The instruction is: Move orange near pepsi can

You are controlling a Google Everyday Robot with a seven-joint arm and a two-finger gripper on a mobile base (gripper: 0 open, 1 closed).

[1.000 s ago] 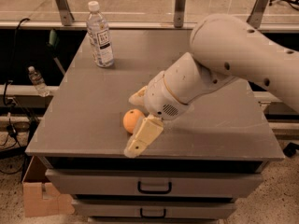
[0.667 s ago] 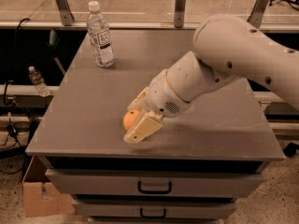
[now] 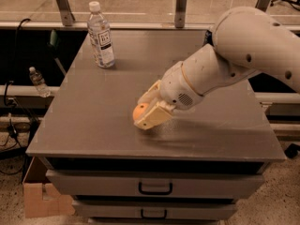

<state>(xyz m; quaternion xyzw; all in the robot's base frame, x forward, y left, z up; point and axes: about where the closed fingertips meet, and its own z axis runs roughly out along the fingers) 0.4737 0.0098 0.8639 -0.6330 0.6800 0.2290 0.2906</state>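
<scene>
The orange (image 3: 138,110) is seen pinched between the two fingers of the gripper (image 3: 140,112), which is closed around the fruit, one finger (image 3: 149,95) above it and one (image 3: 153,118) in front. Orange and gripper are placed low at the middle of the grey worktop (image 3: 89,121), toward its front edge. A clear water bottle (image 3: 101,35) is left standing upright at the back left corner, well apart.

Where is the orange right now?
In the camera view the orange is near the front middle of the grey table, gripped in the claw, well away from the water bottle at the back left corner.
</scene>
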